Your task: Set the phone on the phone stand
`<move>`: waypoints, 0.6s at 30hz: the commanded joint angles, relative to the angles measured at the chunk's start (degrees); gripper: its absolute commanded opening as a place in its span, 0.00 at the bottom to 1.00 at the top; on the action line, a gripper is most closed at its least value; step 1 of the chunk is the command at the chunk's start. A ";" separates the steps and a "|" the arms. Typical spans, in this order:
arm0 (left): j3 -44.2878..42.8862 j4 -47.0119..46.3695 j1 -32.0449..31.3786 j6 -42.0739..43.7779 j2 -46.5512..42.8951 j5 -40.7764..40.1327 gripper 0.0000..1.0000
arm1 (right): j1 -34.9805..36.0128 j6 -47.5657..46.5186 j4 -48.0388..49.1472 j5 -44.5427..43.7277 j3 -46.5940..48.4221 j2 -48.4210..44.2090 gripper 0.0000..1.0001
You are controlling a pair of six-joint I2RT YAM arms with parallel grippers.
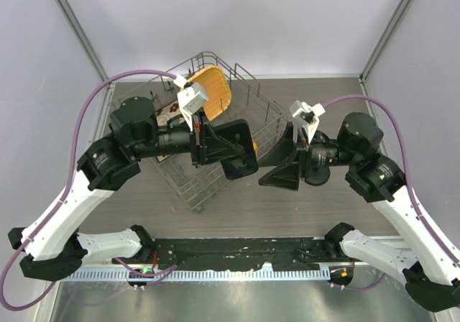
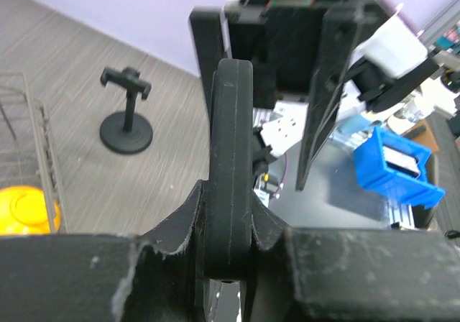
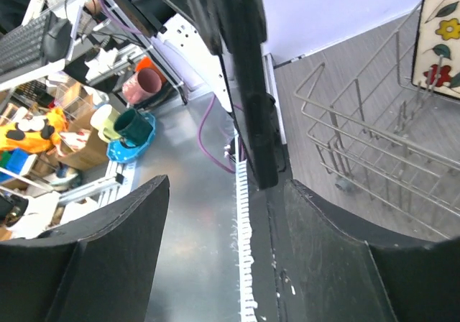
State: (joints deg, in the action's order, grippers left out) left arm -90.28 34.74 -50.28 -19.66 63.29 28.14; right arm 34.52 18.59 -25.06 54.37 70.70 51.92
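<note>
The phone (image 2: 230, 157) is a black slab seen edge-on, upright between my left gripper's (image 2: 231, 218) fingers, which are shut on its lower end. From above, the phone (image 1: 241, 165) hangs over the middle of the table, with my left gripper (image 1: 219, 146) on its left and my right gripper (image 1: 277, 167) on its right. In the right wrist view my right gripper (image 3: 226, 189) stands open. There the phone (image 3: 248, 70) is beyond the fingertips, close to the right finger and not pinched. The phone stand (image 2: 126, 121), with disc base, stem and holder head, stands empty on the table.
A wire dish rack (image 1: 187, 185) sits at the back left, holding an orange bowl (image 1: 213, 92) and a floral plate (image 3: 442, 27). A yellow object (image 2: 25, 207) lies in the rack. Beyond the table's near edge are a blue box (image 2: 395, 160) and mugs (image 3: 133, 124).
</note>
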 commanded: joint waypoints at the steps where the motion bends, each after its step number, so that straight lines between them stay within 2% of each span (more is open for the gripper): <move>1: 0.10 -13.11 -0.17 -4.94 0.69 2.35 0.00 | 1.33 11.73 19.16 0.30 -4.95 -0.07 0.70; 8: 1.24 -17.42 -0.08 -8.20 1.66 5.08 0.00 | 4.58 13.93 26.09 -4.09 -5.57 1.78 0.63; 10: 1.42 -18.04 -0.08 -8.72 2.01 5.52 0.00 | 5.03 13.93 26.55 -5.84 -5.74 1.95 0.47; 11: 1.16 -17.96 -0.08 -8.82 2.10 6.04 0.00 | 5.38 13.84 26.90 -5.94 -5.92 2.04 0.26; 13: -0.15 -16.21 -0.17 -8.56 3.07 6.57 0.00 | 5.64 13.93 27.43 -5.42 -6.71 2.04 0.01; 14: -1.81 -15.07 -0.08 -8.29 3.42 6.84 0.00 | 5.73 13.58 27.34 -5.07 -6.97 2.04 0.01; 15: -2.70 -13.92 -0.08 -7.77 4.47 7.01 0.11 | 5.82 13.67 27.43 -4.71 -7.58 1.70 0.01; 18: -4.20 -11.80 -0.08 -6.97 5.35 8.85 0.32 | 6.43 13.67 28.31 -4.36 -8.38 0.99 0.01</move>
State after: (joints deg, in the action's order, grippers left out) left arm -90.28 25.85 -50.19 -28.32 67.29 34.35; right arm 40.07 30.28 -0.84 51.18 63.55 53.74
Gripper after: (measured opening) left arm 0.215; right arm 0.200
